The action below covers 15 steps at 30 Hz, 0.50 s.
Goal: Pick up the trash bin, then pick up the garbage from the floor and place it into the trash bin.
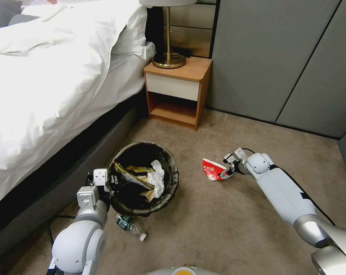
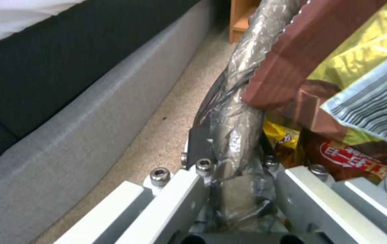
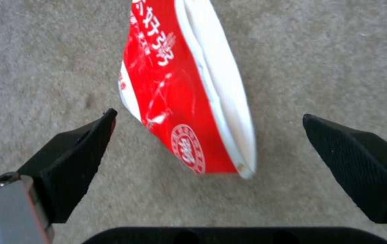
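**Mia:** Where is the bin?

**Ben:** The small round trash bin (image 1: 144, 177) with the dark bag folded over its rim is next to the bed's grey base (image 1: 58, 179), over the beige carpet floor (image 1: 226, 225). The left gripper (image 1: 111, 179) is clamped on its rim, one finger inside and one outside. Up close you see the shiny bag rim (image 2: 236, 112) pinched between the left gripper's fingers (image 2: 200, 145).

**Mia:** What is in it?

**Ben:** A crumpled white tissue (image 1: 157, 177) and yellow and brown snack wrappers (image 1: 133, 172).

**Mia:** And the other arm?

**Ben:** The right gripper (image 1: 227, 173) is low, well to the right of the bin. Its black fingers (image 3: 73, 162) are spread wide. A flattened red-and-white paper carton (image 3: 189, 91) sits between them, but they are not touching it.

**Mia:** Anything else down there?

**Ben:** A squashed clear plastic bottle (image 1: 131, 225) lies on the carpet just beside the bin, on the robot's side. A wooden nightstand (image 1: 177, 91) with a brass lamp (image 1: 168, 57) stands farther back.
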Tool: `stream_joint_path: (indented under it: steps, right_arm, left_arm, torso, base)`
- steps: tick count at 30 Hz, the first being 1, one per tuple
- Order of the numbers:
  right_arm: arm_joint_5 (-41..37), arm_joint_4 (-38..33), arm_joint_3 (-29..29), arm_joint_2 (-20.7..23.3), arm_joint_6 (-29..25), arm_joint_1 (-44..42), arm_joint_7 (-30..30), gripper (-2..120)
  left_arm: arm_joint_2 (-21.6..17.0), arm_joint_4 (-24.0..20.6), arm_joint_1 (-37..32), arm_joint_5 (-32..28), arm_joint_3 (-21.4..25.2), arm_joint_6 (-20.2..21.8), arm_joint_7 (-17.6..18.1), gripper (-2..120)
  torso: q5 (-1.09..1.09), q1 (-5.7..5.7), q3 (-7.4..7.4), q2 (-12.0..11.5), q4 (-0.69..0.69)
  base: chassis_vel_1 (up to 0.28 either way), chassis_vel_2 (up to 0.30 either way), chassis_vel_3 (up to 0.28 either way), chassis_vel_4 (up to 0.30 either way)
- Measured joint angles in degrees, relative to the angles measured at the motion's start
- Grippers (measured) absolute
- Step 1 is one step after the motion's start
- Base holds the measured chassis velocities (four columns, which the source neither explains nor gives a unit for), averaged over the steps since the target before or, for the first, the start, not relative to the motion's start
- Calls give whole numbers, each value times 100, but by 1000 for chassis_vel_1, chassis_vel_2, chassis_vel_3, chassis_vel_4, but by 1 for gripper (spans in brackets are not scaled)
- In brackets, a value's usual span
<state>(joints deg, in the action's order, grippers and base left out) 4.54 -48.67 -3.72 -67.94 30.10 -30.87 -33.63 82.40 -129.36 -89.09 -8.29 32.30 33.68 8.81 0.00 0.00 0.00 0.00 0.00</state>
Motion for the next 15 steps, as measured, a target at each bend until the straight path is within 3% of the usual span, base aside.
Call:
stream_joint_path:
  steps: [15]
  right_arm:
    - [379,1255,-297,-461,-768,541,239,100]
  left_arm:
    - [32,-8,-30,57,2,-4,-11,0]
  torso:
    - [-1,0,0,0,0]
  base:
    - [0,0,0,0]
